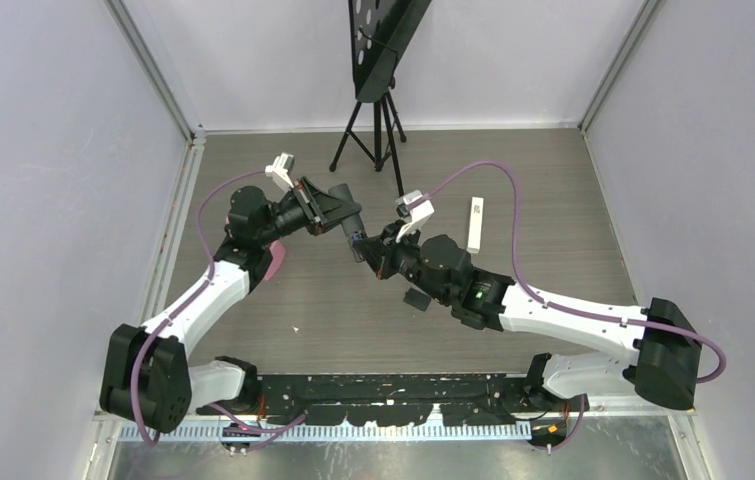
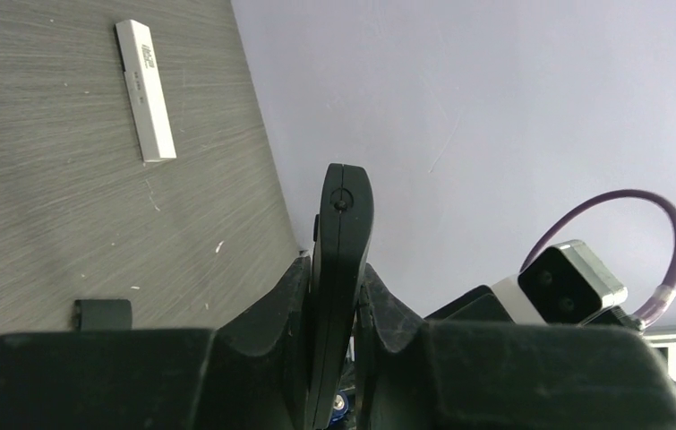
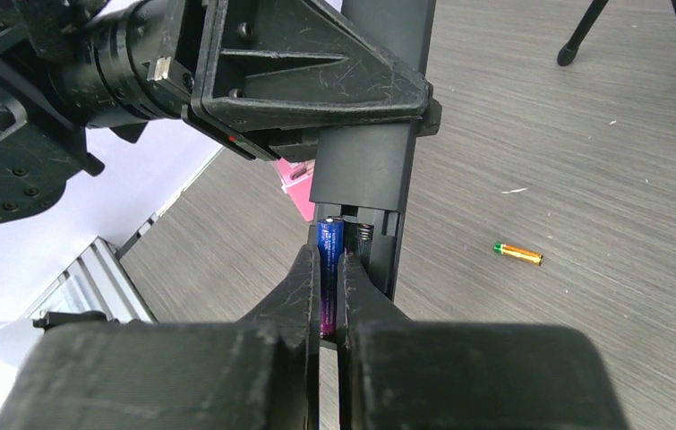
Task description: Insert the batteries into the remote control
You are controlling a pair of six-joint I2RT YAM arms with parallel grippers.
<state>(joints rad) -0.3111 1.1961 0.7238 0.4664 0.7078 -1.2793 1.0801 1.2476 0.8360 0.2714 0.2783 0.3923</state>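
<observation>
My left gripper (image 1: 333, 215) is shut on a black remote control (image 1: 350, 213) and holds it above the table; in the left wrist view the remote (image 2: 341, 215) stands edge-on between the fingers. My right gripper (image 3: 329, 260) is shut on the purple battery (image 3: 329, 237). Its top end sits in the remote's open battery compartment (image 3: 365, 235), beside a spring. The orange-yellow battery (image 3: 518, 253) lies loose on the table to the right. The reddish-brown and dark batteries are out of view.
A white remote (image 1: 475, 223) lies on the table right of the grippers and also shows in the left wrist view (image 2: 145, 90). A small black piece (image 2: 101, 313) lies on the table. A pink object (image 1: 275, 262) sits under the left arm. A tripod (image 1: 378, 130) stands at the back.
</observation>
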